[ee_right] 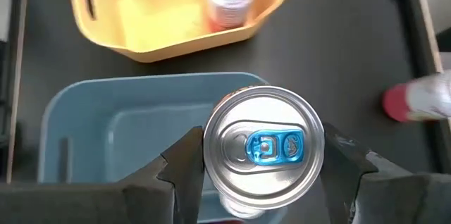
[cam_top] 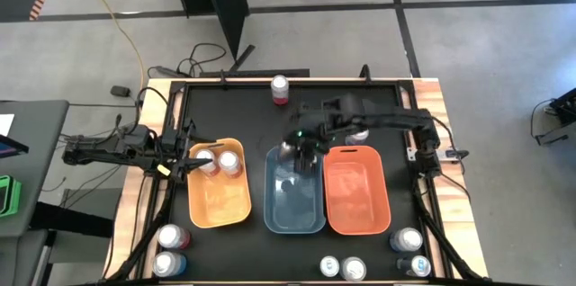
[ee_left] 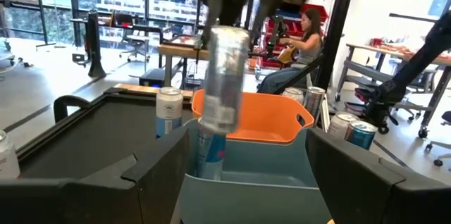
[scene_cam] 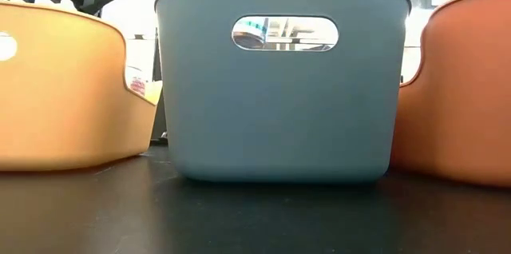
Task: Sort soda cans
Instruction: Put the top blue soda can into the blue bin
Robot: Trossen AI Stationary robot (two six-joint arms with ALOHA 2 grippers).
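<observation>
We judge the soda can [ee_right: 263,155], clamped at its rigid upper wall by the right gripper [ee_right: 262,164] above the blue bin [ee_right: 91,122], to be light, smooth and dentable.

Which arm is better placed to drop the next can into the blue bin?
Right: its gripper already holds a can above the blue bin; the left gripper sits at the orange bin.

Your right arm reaches in from the table's right side, elbow bent, wrist tilted steeply down, its gripper [cam_top: 303,149] with fingers [ee_right: 184,164] clamped on a can's sides. Your left arm lies level along the left edge, its gripper [cam_top: 193,162] pointing inward, fingers spread.
</observation>
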